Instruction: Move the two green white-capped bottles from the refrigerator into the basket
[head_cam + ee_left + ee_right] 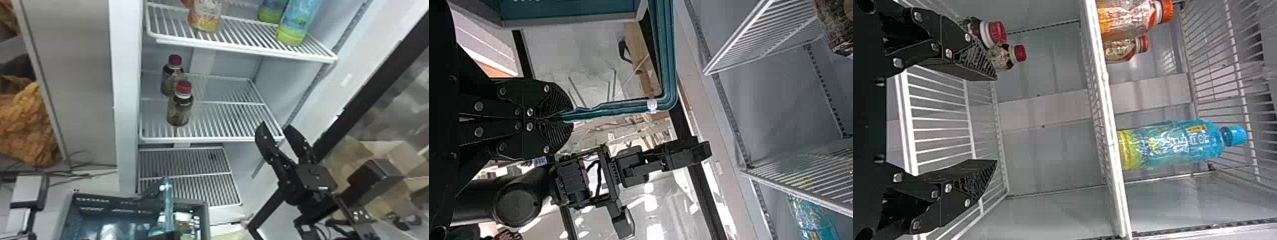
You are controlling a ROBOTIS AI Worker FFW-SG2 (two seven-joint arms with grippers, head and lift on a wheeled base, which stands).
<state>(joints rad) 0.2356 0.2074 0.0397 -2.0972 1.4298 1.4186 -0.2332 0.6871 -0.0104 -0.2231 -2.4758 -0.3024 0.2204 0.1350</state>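
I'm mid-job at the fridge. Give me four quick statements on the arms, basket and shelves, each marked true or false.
1. The left end effector is shut on the handle of the basket. True.
2. The right end effector is gripping a bottle. False: it is open and empty.
3. The two red-capped bottles share a shelf with the blue-capped bottle. False: they stand one shelf below the blue-capped bottle.
4. The blue-capped bottle is upright. True.

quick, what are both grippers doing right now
Left gripper: closed on the basket's teal handle.
Right gripper: open, nothing between its fingers.
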